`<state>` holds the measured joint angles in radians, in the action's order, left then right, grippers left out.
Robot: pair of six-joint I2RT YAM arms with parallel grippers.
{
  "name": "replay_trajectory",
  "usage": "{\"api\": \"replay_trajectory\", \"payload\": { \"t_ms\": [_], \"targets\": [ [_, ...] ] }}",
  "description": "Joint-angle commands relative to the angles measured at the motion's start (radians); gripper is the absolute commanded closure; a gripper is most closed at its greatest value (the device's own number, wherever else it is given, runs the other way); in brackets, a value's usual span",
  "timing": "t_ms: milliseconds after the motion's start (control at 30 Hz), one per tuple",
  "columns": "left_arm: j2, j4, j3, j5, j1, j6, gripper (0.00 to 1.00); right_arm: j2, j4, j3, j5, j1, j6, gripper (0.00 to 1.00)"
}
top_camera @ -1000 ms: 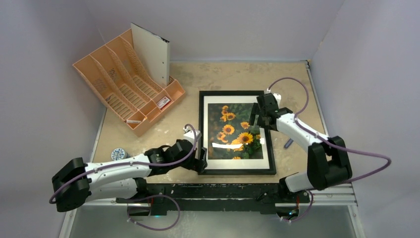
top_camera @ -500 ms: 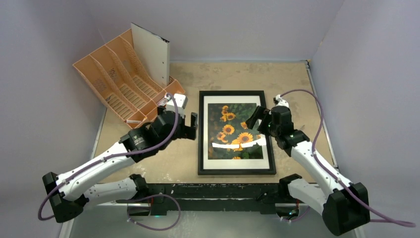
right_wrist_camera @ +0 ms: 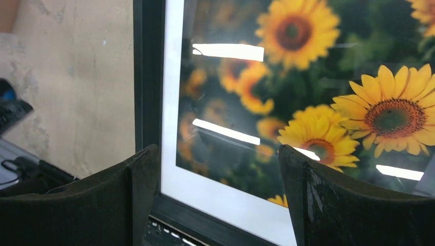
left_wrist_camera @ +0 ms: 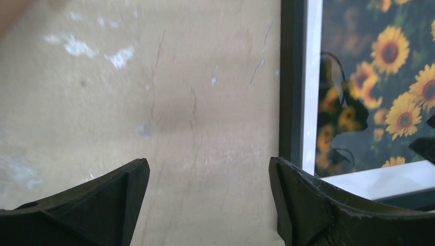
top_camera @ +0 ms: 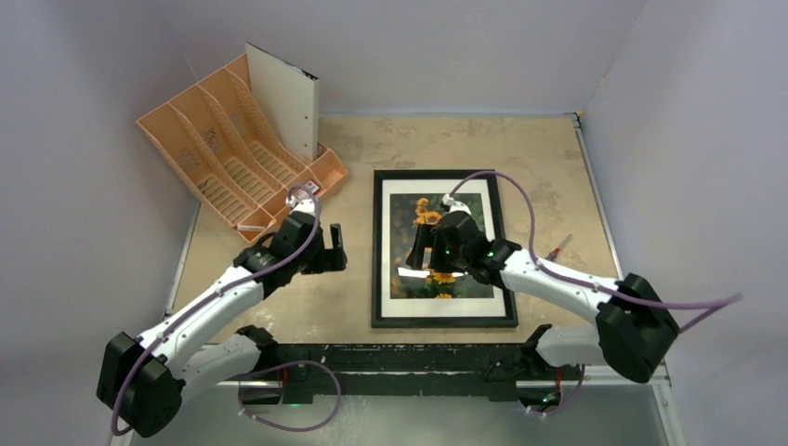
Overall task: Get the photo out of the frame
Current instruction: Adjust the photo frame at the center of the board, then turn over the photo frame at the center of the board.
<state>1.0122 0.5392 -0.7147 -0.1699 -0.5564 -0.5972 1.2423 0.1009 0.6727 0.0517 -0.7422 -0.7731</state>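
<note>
The black frame (top_camera: 446, 321) lies flat on the table with the sunflower photo (top_camera: 418, 212) inside it under glass, bordered by a white mat. My right gripper (top_camera: 420, 249) hovers open over the photo's middle; in the right wrist view its jaws (right_wrist_camera: 218, 154) straddle the lower left part of the photo (right_wrist_camera: 308, 77) and the frame (right_wrist_camera: 149, 77). My left gripper (top_camera: 336, 249) hangs open over bare table just left of the frame. The left wrist view shows the gripper (left_wrist_camera: 208, 169) empty, with the frame's left bar (left_wrist_camera: 292, 77) and the photo (left_wrist_camera: 379, 77) to its right.
An orange file organiser (top_camera: 232, 158) stands at the back left with a white sheet (top_camera: 283, 102) upright in it. A small red-tipped object (top_camera: 558, 249) lies right of the frame. Walls close the table on three sides.
The right gripper has swung from the frame's right edge leftward to over the photo. The left gripper has moved from the frame's near left corner to beside its left edge. Both stay open.
</note>
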Motion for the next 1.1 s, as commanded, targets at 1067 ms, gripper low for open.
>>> {"api": "replay_trajectory", "payload": {
  "t_ms": [1067],
  "targets": [
    [-0.184,0.033,0.147,-0.221,0.004,-0.139,0.07,0.532,0.393,0.567,0.441,-0.43,-0.294,0.2]
  ]
}}
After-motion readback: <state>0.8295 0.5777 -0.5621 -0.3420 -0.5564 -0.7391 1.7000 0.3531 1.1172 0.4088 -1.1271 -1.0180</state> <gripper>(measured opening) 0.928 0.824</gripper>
